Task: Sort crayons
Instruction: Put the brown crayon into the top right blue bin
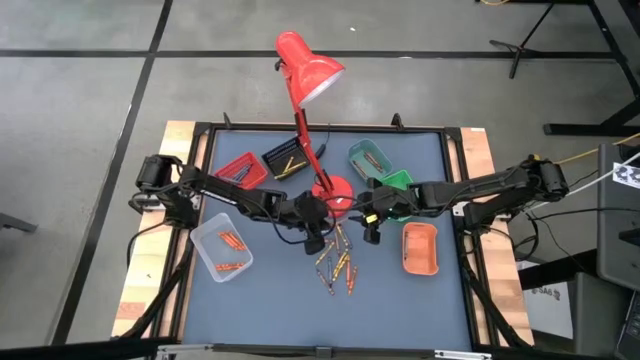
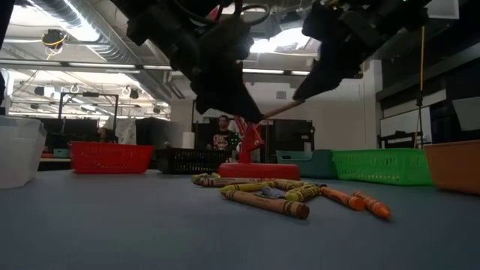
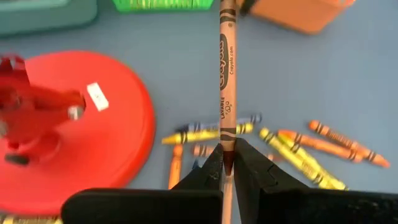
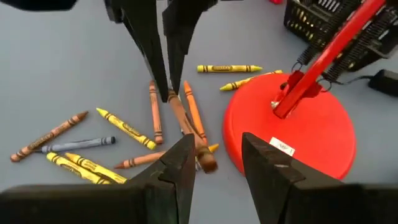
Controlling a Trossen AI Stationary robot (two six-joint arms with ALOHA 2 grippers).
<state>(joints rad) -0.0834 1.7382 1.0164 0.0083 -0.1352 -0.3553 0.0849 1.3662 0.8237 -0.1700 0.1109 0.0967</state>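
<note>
Left end effector (image 3: 225, 163) pinches a brown paper-wrapped crayon (image 3: 226, 74) by its tip — thin, cylindrical, held above loose crayons (image 1: 338, 262) on the matte blue bench (image 1: 270, 300). Right end effector (image 4: 214, 158) hangs nearby, prongs apart, empty.

The high view looks straight down from well above the desk (image 1: 260, 290), with the red lamp (image 1: 310, 70) near its middle. The low view sits at desk height, looking level past the lamp's base into the room. Each wrist view looks from close by, down at the desk beside that base (image 3: 81, 124). All four views share the crayons (image 1: 338, 262) scattered just beside the lamp.
</note>
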